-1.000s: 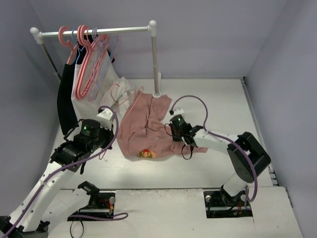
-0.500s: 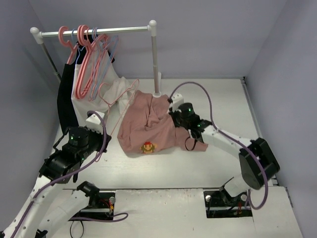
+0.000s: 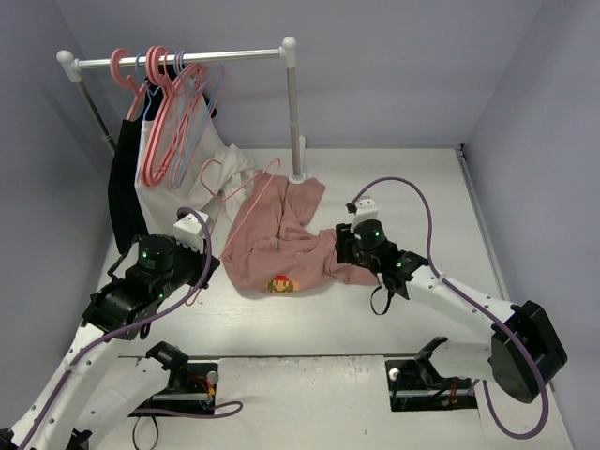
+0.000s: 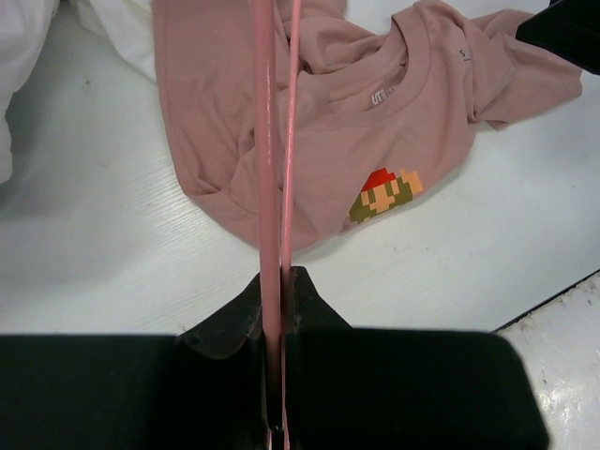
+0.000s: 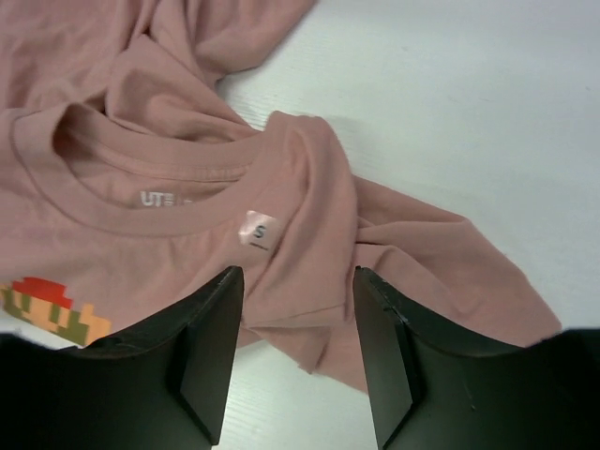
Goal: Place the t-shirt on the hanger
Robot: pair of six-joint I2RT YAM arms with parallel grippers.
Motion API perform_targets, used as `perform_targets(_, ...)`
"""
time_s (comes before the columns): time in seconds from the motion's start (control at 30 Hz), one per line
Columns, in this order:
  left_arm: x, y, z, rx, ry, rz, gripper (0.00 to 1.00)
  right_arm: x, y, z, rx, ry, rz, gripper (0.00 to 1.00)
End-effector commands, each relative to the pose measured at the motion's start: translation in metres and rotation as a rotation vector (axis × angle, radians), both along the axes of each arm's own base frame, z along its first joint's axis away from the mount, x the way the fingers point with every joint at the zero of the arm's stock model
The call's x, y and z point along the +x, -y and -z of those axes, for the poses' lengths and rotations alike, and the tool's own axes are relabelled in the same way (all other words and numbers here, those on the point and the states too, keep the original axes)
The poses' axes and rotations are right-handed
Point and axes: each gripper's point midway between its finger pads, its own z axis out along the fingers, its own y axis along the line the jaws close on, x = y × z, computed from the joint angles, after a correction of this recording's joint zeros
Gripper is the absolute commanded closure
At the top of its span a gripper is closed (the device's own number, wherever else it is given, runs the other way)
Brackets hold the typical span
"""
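Observation:
The salmon-pink t-shirt (image 3: 281,234) lies crumpled on the table, its cartoon print (image 3: 278,282) facing up. My left gripper (image 3: 199,274) is shut on the lower end of the thin pale-pink hanger (image 3: 246,208), which slants up over the shirt's left side toward the rack. In the left wrist view the hanger's two rods (image 4: 274,141) run from my shut left gripper (image 4: 278,281) across the shirt (image 4: 394,103). My right gripper (image 3: 340,248) is open at the shirt's right edge. In the right wrist view my right gripper (image 5: 295,281) hovers over the collar fold (image 5: 300,197) beside the size tag (image 5: 258,230).
A clothes rack (image 3: 291,103) stands at the back left with several coral-pink hangers (image 3: 164,122) and pale blue hangers (image 3: 208,98). A black garment (image 3: 124,192) and a white garment (image 3: 192,187) hang from it, the white one reaching the table.

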Motion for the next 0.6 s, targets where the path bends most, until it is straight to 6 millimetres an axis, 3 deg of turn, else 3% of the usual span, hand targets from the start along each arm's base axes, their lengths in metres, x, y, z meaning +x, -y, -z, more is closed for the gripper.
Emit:
perform_targets(0.0,0.014,-0.005,-0.023,-0.02,0.101,-0.05,1.0,0.017,-0.029,-0.038,0.099,0.052,0.097,0.56)
perform_targets(0.13,0.018,-0.016,-0.021,0.009,0.099,-0.115,1.0,0.037,-0.039,-0.041,0.065,0.068,0.176,0.63)
perform_targets(0.27,0.021,-0.023,-0.021,0.022,0.109,-0.154,1.0,0.056,-0.048,-0.02,0.003,0.046,0.226,0.68)
perform_targets(0.57,0.021,-0.023,-0.022,0.023,0.109,-0.157,1.0,0.074,-0.057,0.028,-0.077,-0.034,0.294,0.58)
